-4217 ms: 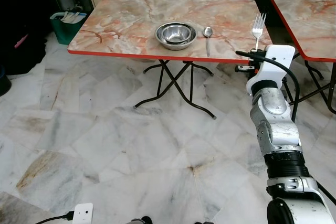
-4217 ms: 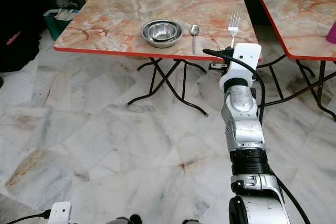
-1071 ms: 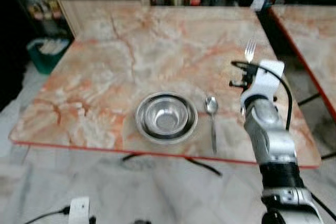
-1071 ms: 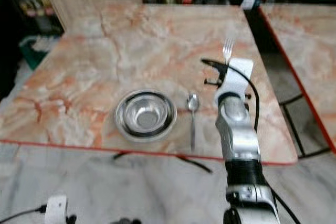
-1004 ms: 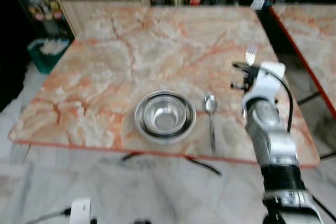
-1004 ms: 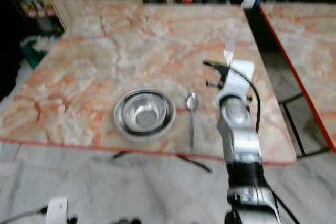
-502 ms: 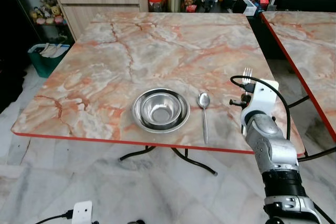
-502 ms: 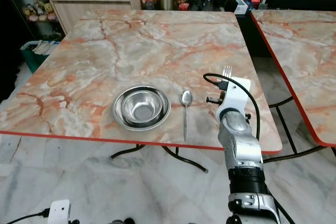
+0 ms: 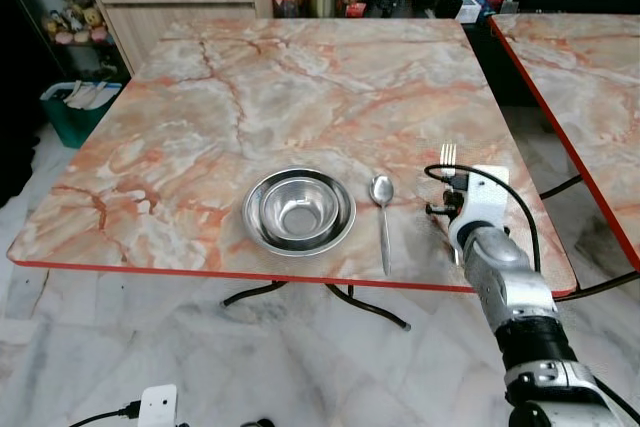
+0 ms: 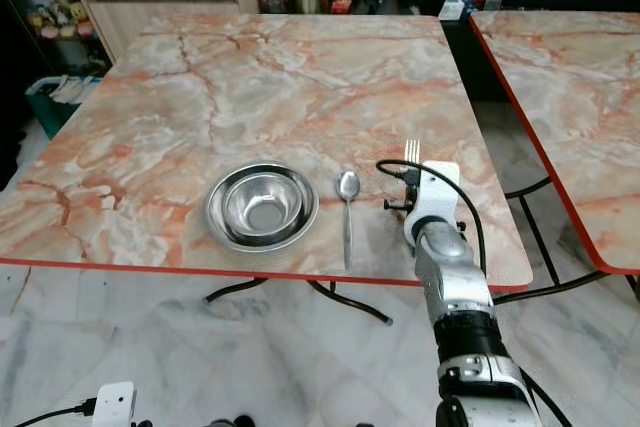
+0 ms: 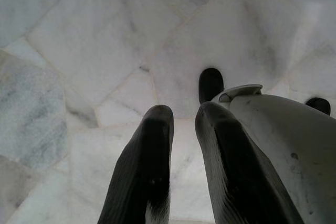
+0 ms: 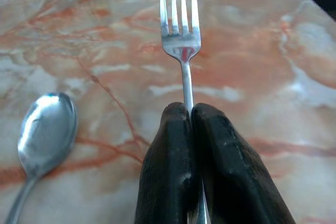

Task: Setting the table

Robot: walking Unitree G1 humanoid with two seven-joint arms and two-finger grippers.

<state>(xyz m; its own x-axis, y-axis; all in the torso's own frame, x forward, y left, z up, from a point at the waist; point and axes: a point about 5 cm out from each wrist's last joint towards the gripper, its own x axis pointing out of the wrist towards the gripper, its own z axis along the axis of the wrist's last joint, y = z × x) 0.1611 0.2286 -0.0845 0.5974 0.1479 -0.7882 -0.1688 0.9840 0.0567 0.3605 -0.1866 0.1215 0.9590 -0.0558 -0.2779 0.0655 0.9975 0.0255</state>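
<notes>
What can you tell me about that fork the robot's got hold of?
The shiny silver metal fork has four thin tines and a slim handle. The right gripper is shut on that handle, its two black fingers pressed together around it, tines pointing away from the robot. It hovers low over the orange-veined marble table, right of the silver spoon.

On the table (image 9: 200, 117), a bowl (image 9: 299, 211) sits near the front edge. A spoon (image 9: 383, 215) lies just right of it, handle toward the front edge. Right of the spoon, the right claw (image 12: 190, 121) grips a fork (image 12: 181, 30) by its handle, tines pointing toward the far edge; whether the fork touches the table is unclear. A second table (image 9: 590, 57) stands to the right.
</notes>
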